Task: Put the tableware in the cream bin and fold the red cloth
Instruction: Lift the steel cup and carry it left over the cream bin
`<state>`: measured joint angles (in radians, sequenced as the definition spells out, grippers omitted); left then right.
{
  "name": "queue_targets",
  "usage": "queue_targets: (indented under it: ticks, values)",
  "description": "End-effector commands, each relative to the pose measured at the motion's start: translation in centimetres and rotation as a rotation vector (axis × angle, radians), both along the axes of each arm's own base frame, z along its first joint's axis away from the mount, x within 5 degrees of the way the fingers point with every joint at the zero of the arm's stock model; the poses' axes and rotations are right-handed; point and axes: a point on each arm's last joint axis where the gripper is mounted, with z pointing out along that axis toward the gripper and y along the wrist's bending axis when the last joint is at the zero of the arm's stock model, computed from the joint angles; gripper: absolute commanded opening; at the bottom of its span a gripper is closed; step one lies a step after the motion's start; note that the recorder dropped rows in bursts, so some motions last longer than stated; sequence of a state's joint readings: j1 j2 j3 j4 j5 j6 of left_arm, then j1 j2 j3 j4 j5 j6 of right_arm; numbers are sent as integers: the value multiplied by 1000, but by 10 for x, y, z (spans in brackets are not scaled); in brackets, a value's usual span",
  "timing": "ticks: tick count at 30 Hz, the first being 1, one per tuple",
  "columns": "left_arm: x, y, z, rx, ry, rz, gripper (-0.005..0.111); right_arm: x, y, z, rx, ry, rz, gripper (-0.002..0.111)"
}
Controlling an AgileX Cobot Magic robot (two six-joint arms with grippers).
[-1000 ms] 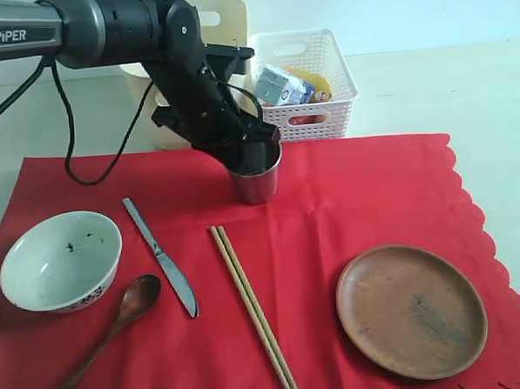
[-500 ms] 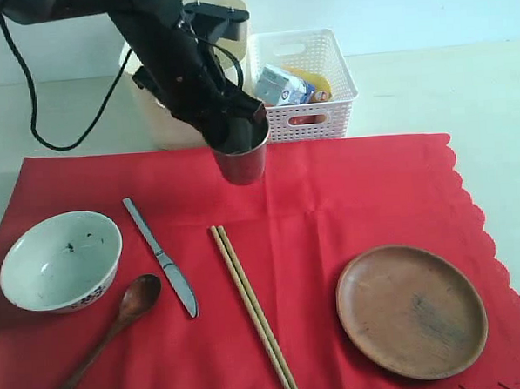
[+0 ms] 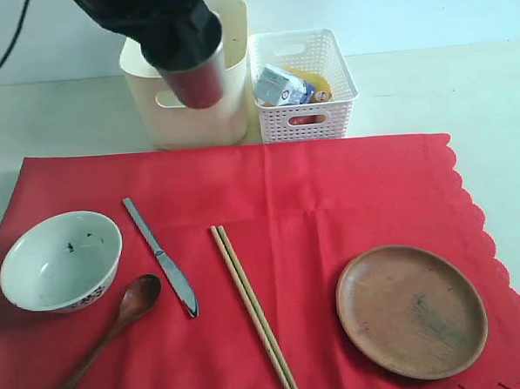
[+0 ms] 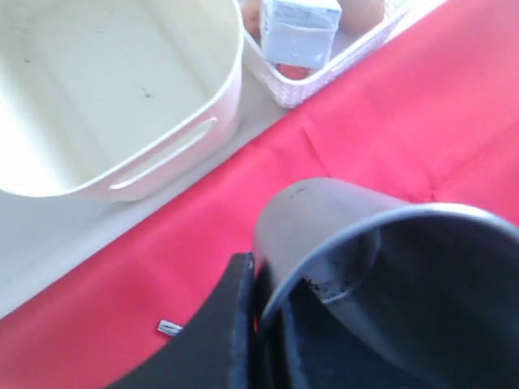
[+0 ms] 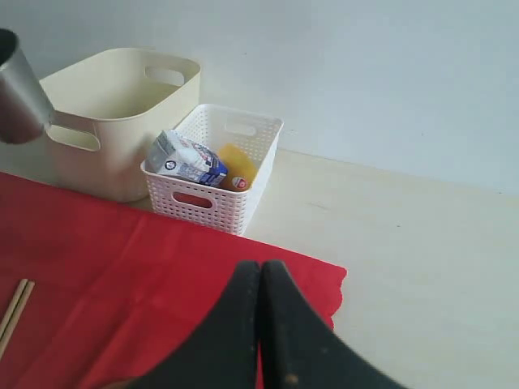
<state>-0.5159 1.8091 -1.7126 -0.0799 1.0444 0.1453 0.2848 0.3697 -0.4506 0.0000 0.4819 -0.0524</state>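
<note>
Since the left gripper (image 3: 181, 49) pinches the steel cup (image 3: 196, 77) by its wall, 1 jaw inside and 1 outside, the cup hangs tilted, clear of the red cloth (image 3: 330, 191), at 11 o'clock, just before the cream bin (image 3: 231, 117). The left arm is raised high, angled toward the bin; the right gripper (image 5: 261, 316) hovers pressed together, pointing toward the cloth's far right corner

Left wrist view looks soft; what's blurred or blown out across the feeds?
Left wrist view: the steel cup, close to the lens, is out of focus; the inside of the cream bin is washed out. Exterior view: cup and arm smeared, the red cloth sharp. Right wrist view: evenly lit, only the cup at its edge soft.
</note>
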Motion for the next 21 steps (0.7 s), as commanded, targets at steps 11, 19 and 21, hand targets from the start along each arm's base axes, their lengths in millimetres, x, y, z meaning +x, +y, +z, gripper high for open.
queue_targets:
  ticks: [11,19,21]
  values:
    - [22,79,40,-66,-178,209,1,-1,-1,-1,-6,-12,-3,0]
    - [43,83,33,-104,-268,239,0,-1,-1,-1,-6,-10,-3,0]
    - [51,80,23,-114,-256,242,0,-1,-1,-1,-6,-10,-3,0]
